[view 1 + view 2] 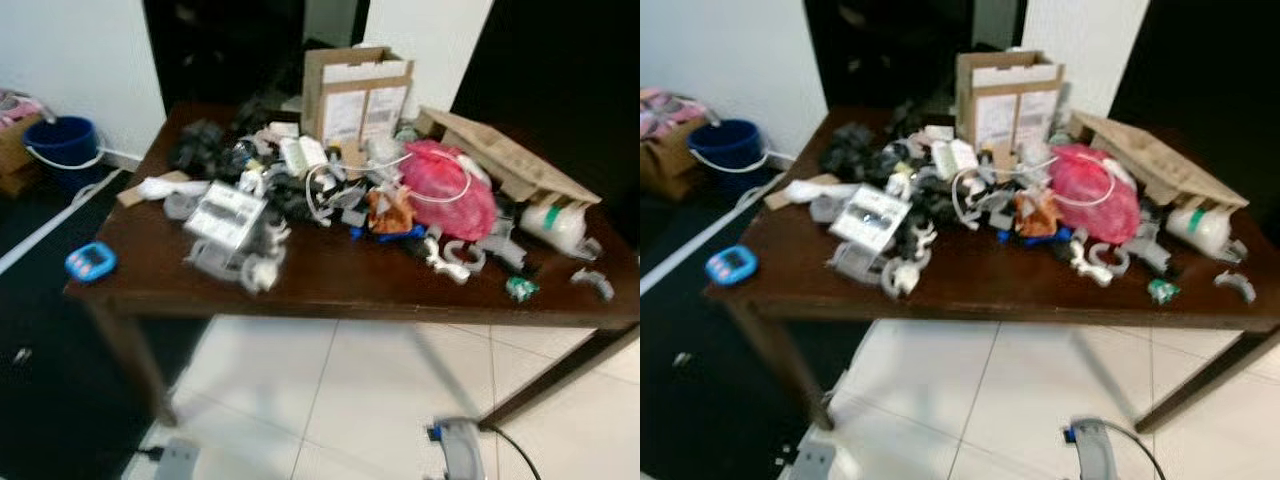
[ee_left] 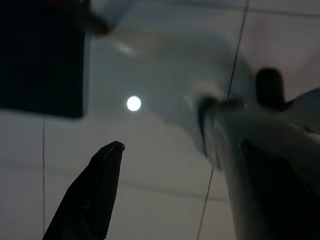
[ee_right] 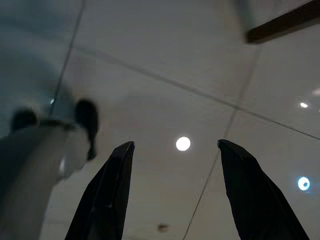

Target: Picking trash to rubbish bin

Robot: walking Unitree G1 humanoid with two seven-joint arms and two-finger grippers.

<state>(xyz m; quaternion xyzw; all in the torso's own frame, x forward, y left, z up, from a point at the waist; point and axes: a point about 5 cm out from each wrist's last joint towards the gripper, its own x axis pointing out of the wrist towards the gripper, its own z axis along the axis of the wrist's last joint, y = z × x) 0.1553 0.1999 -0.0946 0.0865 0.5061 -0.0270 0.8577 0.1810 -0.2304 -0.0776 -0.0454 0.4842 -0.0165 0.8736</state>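
You are at the very start: nothing is picked yet. Both arms hang down beside the robot. The right claw (image 3: 175,195) has its two fingers apart and holds nothing; under it is only the white tiled floor (image 3: 165,65). The left claw (image 2: 170,195) also points at the floor, with one finger (image 2: 95,195) clear and the other side hidden behind a pale blurred shape, so I cannot tell if it is apart or together.

The trash (image 1: 970,200) is all still on the dark wooden counter (image 1: 980,290), well ahead of and above both claws: a heap of grey and white plastic pieces, cables, a pink bag (image 1: 1095,190), an open cardboard box (image 1: 1008,95) standing at the far side, a flat piece of cardboard (image 1: 1155,160) and a white bundle with green tape at the right of the counter. A small blue gadget (image 1: 731,264) lies at the counter's near left corner.

A blue bucket (image 1: 728,150) stands on the floor far ahead to the left; it may be the rubbish bin, but you should check.

The box carries white labels, too blurred to read. No brand is legible.
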